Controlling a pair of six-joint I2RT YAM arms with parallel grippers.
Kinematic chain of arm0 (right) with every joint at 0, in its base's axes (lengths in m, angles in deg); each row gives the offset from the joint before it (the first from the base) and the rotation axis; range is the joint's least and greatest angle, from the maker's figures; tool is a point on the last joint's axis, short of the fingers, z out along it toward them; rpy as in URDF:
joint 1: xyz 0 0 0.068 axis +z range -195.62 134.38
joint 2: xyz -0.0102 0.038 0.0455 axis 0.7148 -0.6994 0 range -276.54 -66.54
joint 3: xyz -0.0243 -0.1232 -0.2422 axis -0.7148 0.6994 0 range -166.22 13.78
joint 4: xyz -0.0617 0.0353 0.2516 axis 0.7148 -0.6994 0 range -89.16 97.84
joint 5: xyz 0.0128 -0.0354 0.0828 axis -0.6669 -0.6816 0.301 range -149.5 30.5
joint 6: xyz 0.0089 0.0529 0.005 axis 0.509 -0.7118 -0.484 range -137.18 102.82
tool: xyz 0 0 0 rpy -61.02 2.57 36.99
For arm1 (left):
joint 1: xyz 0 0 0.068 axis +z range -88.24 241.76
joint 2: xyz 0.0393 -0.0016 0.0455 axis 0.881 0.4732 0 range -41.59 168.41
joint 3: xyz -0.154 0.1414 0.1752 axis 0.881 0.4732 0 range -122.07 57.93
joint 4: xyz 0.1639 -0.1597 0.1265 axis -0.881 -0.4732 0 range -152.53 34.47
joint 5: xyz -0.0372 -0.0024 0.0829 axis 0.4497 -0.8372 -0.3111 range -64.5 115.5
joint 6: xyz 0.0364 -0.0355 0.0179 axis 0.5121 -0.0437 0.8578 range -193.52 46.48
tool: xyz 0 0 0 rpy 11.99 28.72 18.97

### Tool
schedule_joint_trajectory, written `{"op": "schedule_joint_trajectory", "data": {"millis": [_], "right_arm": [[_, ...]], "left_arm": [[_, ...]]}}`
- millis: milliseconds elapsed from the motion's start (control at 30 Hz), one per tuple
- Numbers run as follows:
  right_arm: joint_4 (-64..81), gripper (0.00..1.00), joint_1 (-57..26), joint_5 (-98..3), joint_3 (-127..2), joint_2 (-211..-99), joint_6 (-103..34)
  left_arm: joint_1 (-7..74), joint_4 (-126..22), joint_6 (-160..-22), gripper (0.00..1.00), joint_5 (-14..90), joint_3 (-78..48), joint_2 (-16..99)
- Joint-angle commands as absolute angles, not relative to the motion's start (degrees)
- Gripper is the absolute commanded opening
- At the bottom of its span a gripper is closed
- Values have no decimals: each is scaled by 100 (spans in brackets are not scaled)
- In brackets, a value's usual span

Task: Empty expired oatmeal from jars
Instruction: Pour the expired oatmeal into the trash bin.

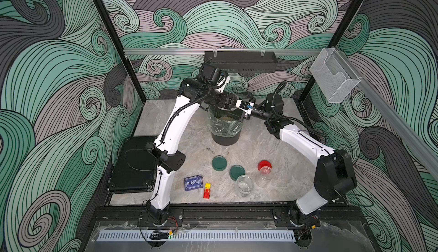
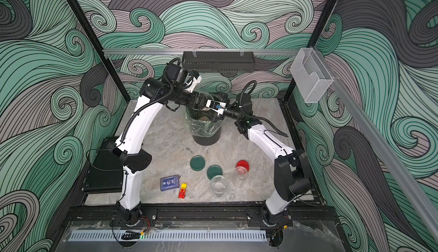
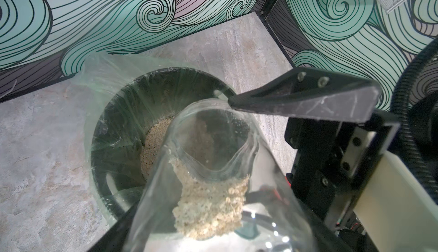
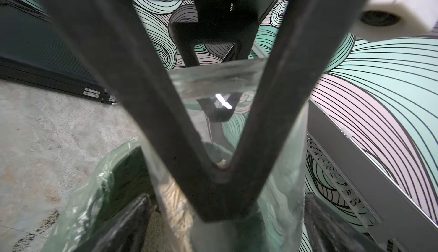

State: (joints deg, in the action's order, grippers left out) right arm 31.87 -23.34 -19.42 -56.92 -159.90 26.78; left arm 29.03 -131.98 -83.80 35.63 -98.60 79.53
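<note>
My left gripper (image 3: pixel 189 158) is shut on a clear jar (image 3: pixel 213 129), tilted mouth-down over the black lined bin (image 3: pixel 113 111). A pale clump of oatmeal (image 3: pixel 211 205) clings inside the jar, and more oatmeal (image 3: pixel 154 139) lies in the bin. My right gripper (image 4: pixel 226 196) stands open, its fingers (image 4: pixel 132 222) close on either side of the same jar (image 4: pixel 282 167). In both top views the two grippers (image 1: pixel 246 111) meet above the bin (image 1: pixel 225 139) and hide the jar. Two empty lidless jars (image 1: pixel 244 185) (image 1: pixel 264 176) stand near the table's front.
Two green lids (image 1: pixel 219 163) (image 1: pixel 237 172) and a red lid (image 1: pixel 264 165) lie behind the empty jars. A blue card box (image 1: pixel 193 182) and a red-yellow toy car (image 1: pixel 207 190) sit front left, a black case (image 1: pixel 135 165) at the left edge. Dark flecks (image 1: pixel 209 149) dot the table.
</note>
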Motion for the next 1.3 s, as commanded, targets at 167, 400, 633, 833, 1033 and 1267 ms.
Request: {"op": "schedule_joint_trajectory", "data": {"millis": [167,400,633,833,1033,1267], "right_arm": [[4470,99,-2192,-2247,-5708,-16176,2306],[4644,99,-2084,-2400,-5719,-16339,2307],[4885,99,-2066,-2634,-5674,-16445,2219],[4944,90,-2066,-2653,-5603,-16436,2142],[4952,71,-2066,-2667,-5583,-16431,2012],[4950,53,-2075,-2636,-5628,-16440,1766]], "left_arm": [[2959,-12826,-8516,0,3876,-9870,7662],[2968,-12823,-8590,0,4045,-9843,7654],[2983,-12817,-8635,0,4176,-9798,7645],[3006,-12765,-8682,0,4289,-9733,7627],[3029,-12597,-8722,0,4411,-9533,7502],[3073,-12447,-8822,0,4518,-9405,7450]]}}
